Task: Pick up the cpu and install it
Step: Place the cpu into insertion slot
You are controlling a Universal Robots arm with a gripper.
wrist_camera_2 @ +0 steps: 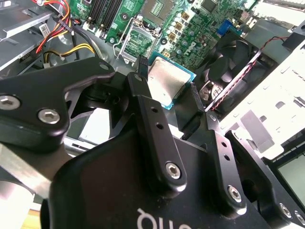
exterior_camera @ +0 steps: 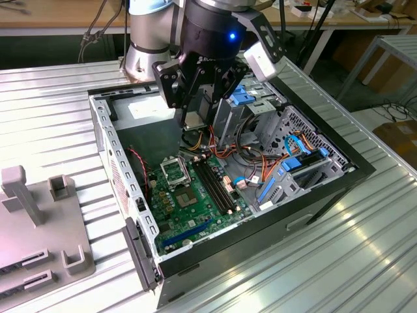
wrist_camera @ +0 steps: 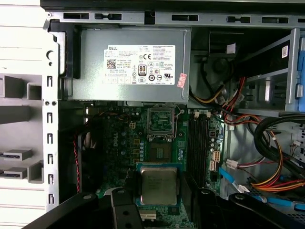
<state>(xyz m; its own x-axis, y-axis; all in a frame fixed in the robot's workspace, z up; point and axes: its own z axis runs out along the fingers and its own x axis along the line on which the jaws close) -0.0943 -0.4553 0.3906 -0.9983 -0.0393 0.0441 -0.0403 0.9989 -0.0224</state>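
Black two-finger gripper [wrist_camera_2: 167, 77] clamped on the small square silver-topped cpu [wrist_camera_2: 164, 86].
Both hang over the open black computer case [exterior_camera: 306, 208] holding a green motherboard [exterior_camera: 195, 215], silver-framed socket [wrist_camera: 159, 119] and grey power supply box [wrist_camera: 133, 62].

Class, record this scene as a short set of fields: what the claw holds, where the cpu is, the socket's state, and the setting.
claw: shut on the cpu, fingers on two opposite edges
cpu: held in the air over the motherboard, metal top showing in both wrist views, not seated
socket: silver-framed, on the motherboard, no chip in it
setting: open computer case lying on a ribbed metal table
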